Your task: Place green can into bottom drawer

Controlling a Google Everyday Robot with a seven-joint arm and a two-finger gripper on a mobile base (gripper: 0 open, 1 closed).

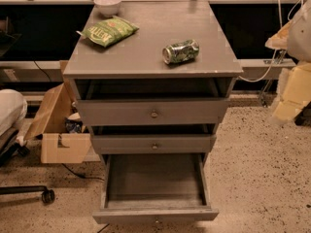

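The green can [181,51] lies on its side on the grey cabinet's top [146,57], right of the middle. The bottom drawer [155,213] is pulled out towards me, and its inside shows nothing in it. My gripper [290,93] is a pale, blurred shape at the right edge of the camera view. It is to the right of the cabinet, apart from the can and higher than the cabinet top. It holds nothing that I can see.
A flat green snack bag [108,31] and a white bowl [108,5] sit on the top's back left. The two upper drawers [153,113] are slightly open. A cardboard box [58,130] and a chair base [29,191] stand on the floor at left.
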